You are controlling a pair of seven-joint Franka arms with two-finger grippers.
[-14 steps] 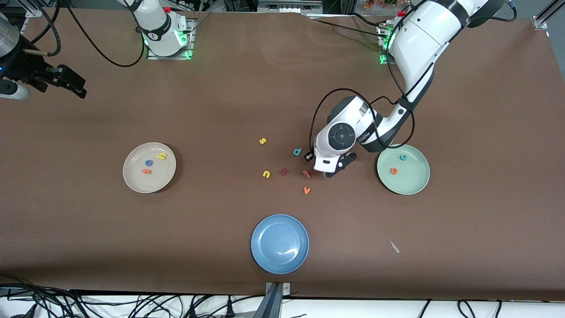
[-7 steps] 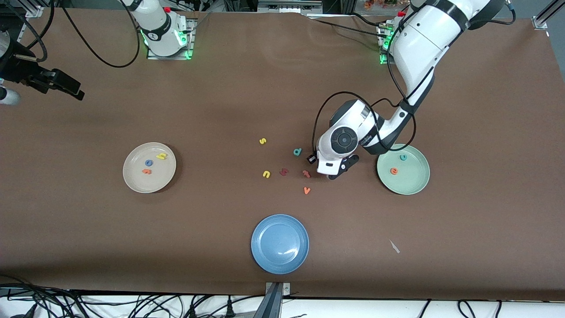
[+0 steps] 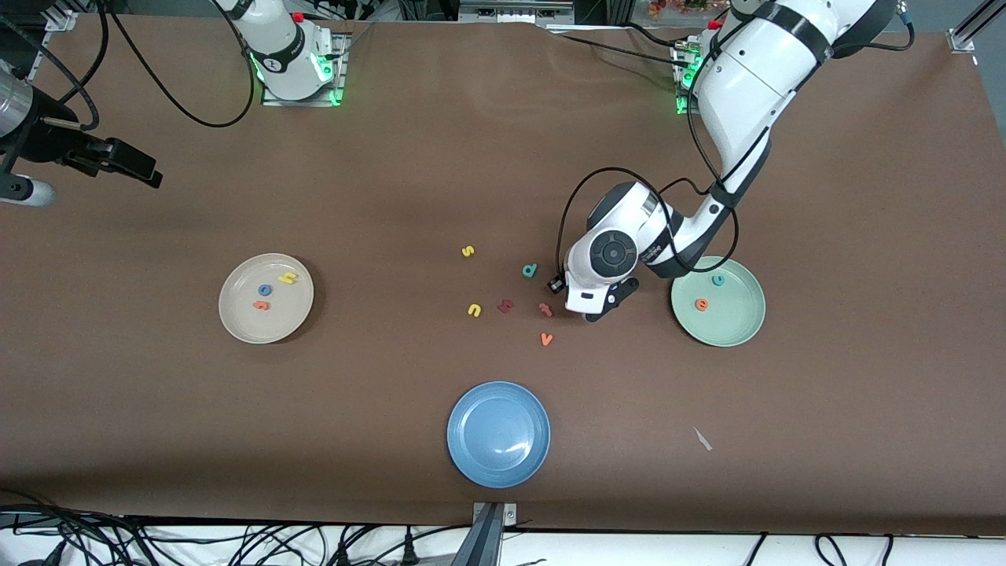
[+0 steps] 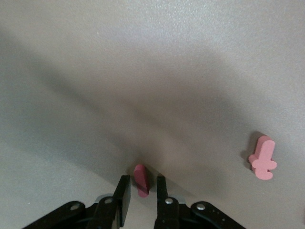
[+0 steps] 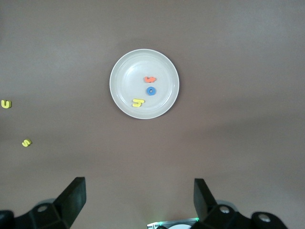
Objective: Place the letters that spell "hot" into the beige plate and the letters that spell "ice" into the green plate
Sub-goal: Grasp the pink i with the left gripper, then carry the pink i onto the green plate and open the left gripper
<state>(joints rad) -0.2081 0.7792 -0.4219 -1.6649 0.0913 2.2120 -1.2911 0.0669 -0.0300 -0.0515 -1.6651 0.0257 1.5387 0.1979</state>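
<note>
Left wrist view: left gripper point(image 4: 143, 179) is down at the table with the i point(image 4: 139, 172) between its jaws. The jaws are drawn narrow on either side of the bar, with a sliver of table showing on one side, so I judge it bracketed and not yet pinched. The i's long axis runs along the gap, so the jaws close across its thin width. That alignment looks good for the pinch.

Pink t point(image 4: 263, 158) lies apart from the jaws and clear of them.

Front view: left gripper point(image 3: 599, 310) hides the i. It sits mid-table between the pink t point(image 3: 545, 309) and the green plate point(image 3: 739, 330).

- Green plate: just beside the gripper, toward the left arm's end of the table. It holds c point(image 3: 717, 280) and e point(image 3: 701, 304), so the i is the last one due.
- Path to the plate: no letter lies between. The raised rim is the only thing to clear, so lift first.
- Loose letters toward the right arm's end: d point(image 3: 530, 270), v point(image 3: 546, 339), a dark red letter point(image 3: 504, 306), u point(image 3: 474, 310), s point(image 3: 468, 251). None is in the way.
- Blue plate point(image 3: 498, 434): near the front edge, holding nothing.
- Beige plate point(image 3: 244, 322): holds h point(image 3: 288, 277), o point(image 3: 265, 290) and orange t point(image 3: 260, 305).

Right gripper point(image 3: 118, 157) waits by the table edge at the right arm's end, its jaws spread wide.
</note>
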